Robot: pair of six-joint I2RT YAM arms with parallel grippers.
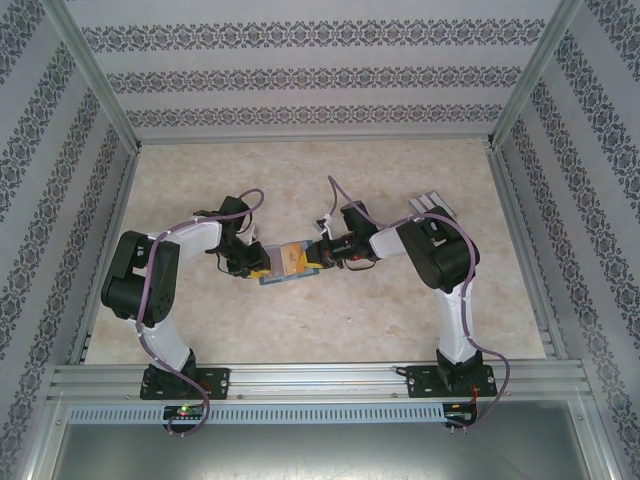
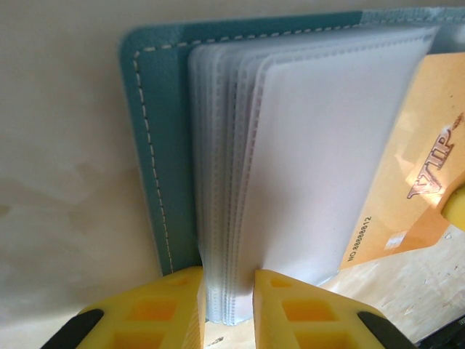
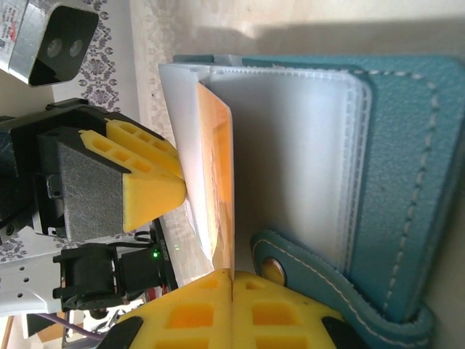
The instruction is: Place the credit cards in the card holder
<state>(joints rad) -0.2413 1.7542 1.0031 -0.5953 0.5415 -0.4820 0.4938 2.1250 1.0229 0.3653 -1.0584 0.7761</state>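
The teal card holder [image 1: 272, 280] lies open mid-table between both arms, its cover [image 2: 149, 131] flat and its snap tab [image 3: 290, 256] near my right fingers. My left gripper [image 2: 229, 298] is shut on the edge of a stack of clear plastic sleeves [image 2: 320, 160], lifting them. My right gripper [image 3: 232, 280] is shut on an orange credit card [image 3: 222, 160] held edge-on. The card [image 2: 429, 145], printed VIP, sits partly behind the front sleeve, its outer half sticking out. I cannot tell whether it lies inside a pocket. From above, the left gripper [image 1: 258, 268] and right gripper [image 1: 322, 255] flank the card [image 1: 293, 258].
A grey ribbed block [image 1: 432, 207] stands behind the right arm's elbow. Patterned walls and metal rails enclose the marble-look table [image 1: 300, 180]. My left gripper's yellow finger [image 3: 145, 189] is close beside the card in the right wrist view.
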